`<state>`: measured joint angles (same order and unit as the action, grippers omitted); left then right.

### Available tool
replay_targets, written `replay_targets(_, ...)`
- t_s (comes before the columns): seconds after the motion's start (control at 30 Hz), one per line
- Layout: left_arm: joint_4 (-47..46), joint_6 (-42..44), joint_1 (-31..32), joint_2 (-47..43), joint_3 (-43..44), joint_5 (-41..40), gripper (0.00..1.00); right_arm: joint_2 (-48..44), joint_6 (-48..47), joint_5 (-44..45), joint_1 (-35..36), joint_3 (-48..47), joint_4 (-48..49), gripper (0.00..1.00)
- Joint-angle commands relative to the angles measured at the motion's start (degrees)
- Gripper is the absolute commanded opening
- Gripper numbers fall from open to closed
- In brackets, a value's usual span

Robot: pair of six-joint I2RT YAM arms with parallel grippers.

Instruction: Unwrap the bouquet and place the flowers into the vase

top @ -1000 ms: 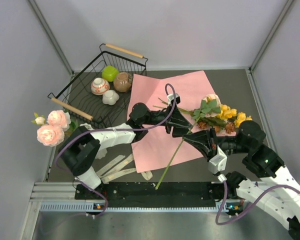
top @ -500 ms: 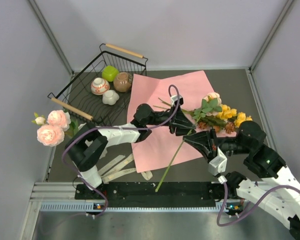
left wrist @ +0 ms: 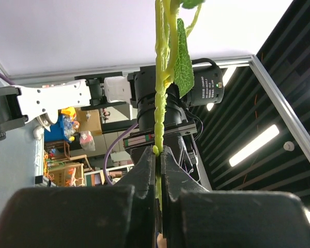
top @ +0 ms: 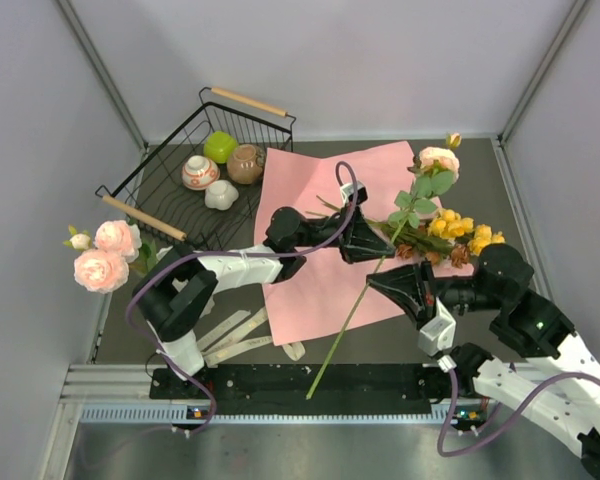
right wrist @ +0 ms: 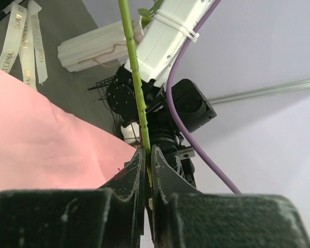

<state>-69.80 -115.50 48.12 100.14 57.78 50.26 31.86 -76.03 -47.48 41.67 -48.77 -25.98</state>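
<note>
Left wrist, stem [left wrist: 157, 103] inside left claw [left wrist: 158, 155]

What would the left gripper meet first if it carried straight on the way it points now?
Probably the right gripper, which faces the left gripper closely, both shut on the same flower stem. Depth is unclear, so they may not line up exactly.

The basket [top: 246, 101] sits at the back left, with the vase [top: 220, 194] and pots [top: 245, 164] inside. Right of it lies the paper [top: 310, 280] — flowers [top: 458, 232] heaped at its right edge, one stem [top: 345, 325] slanting over its front edge. The ribbon [top: 235, 335] lies in front of the basket, and two roses [top: 102, 255] to its left.
</note>
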Motion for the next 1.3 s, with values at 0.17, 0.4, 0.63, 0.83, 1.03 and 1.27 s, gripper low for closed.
replay_targets(0.17, -0.71, 10.54, -3.02, -4.77, 5.15, 2.03, 0.00, -3.46, 8.41, 3.80, 1.48, 1.92, 0.57, 0.30)
replay_targets(0.4, 30.82, 42.22, -8.56, -12.85, 13.30, 5.29, 0.00, -11.46, 23.89, 10.91, 1.48, 10.18, 7.33, 0.99)
replay_targets(0.63, 74.76, 79.51, -9.89, -19.35, 28.78, -5.93, 0.00, -12.09, 54.98, 31.18, 1.57, 14.58, 25.26, 0.99)
replay_targets(0.83, 83.34, 102.74, -9.88, -35.25, 25.64, -35.36, 0.00, -2.00, 80.77, 52.15, 1.48, 12.04, 23.52, 0.99)
replay_targets(1.03, 78.33, 121.37, -9.89, -50.46, 20.18, -57.53, 0.00, 3.21, 80.60, 48.63, 1.48, 12.38, 25.53, 0.99)
replay_targets(1.27, 82.54, 133.16, -9.89, -52.33, 27.11, -68.79, 0.00, 4.18, 79.81, 47.84, 1.57, 14.23, 30.99, 0.99)
